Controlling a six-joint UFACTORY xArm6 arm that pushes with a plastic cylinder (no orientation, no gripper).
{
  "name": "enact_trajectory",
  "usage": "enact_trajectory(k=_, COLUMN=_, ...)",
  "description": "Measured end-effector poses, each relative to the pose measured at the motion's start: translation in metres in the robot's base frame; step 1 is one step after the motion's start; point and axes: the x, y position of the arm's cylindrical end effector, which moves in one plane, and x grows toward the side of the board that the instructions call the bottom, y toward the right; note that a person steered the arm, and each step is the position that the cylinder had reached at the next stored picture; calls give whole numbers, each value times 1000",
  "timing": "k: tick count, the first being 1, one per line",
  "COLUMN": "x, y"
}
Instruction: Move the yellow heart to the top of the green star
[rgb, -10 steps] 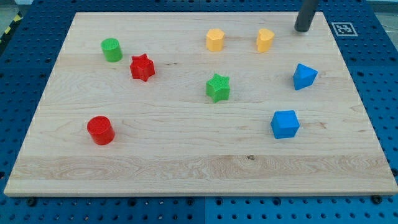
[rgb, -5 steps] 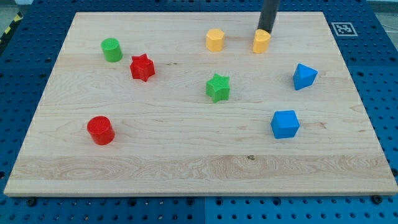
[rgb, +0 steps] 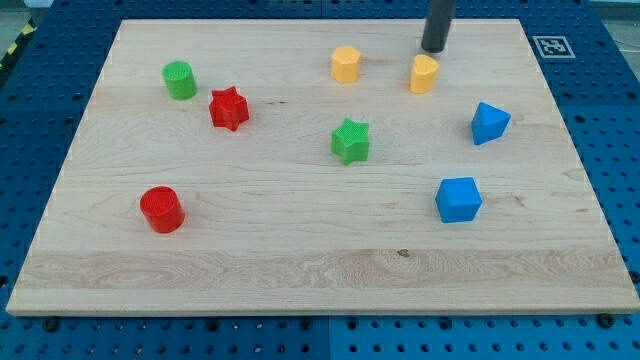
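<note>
The yellow heart (rgb: 424, 73) lies near the view's top, right of centre. The green star (rgb: 350, 140) sits below and to the left of it, about mid-board. My tip (rgb: 434, 48) stands just above the yellow heart, slightly to its right, close to it with a small gap. A second yellow block (rgb: 345, 64), roughly hexagonal, lies left of the heart and straight above the green star.
A red star (rgb: 229, 108) and a green cylinder (rgb: 180, 80) lie at upper left. A red cylinder (rgb: 161, 209) is at lower left. Two blue blocks (rgb: 489, 122) (rgb: 458, 199) lie at the right. The wooden board (rgb: 320, 270) rests on a blue pegboard.
My tip moved left from the board's top right corner to just above the yellow heart. The heart has shifted a little downward. The other blocks have not moved.
</note>
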Motion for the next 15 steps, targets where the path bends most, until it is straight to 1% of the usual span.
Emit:
enact_trajectory(k=1, x=26, y=3)
enact_trajectory(k=2, x=26, y=3)
enact_trajectory(k=3, x=40, y=-2)
enact_trajectory(k=4, x=44, y=-6)
enact_trajectory(k=5, x=62, y=-19)
enact_trajectory(k=6, x=62, y=-29)
enact_trajectory(k=8, x=62, y=-77)
enact_trajectory(k=9, x=75, y=-100)
enact_trajectory(k=10, x=75, y=-100)
enact_trajectory(k=12, x=92, y=-106)
enact_trajectory(k=14, x=92, y=-82)
enact_trajectory(k=15, x=92, y=-79)
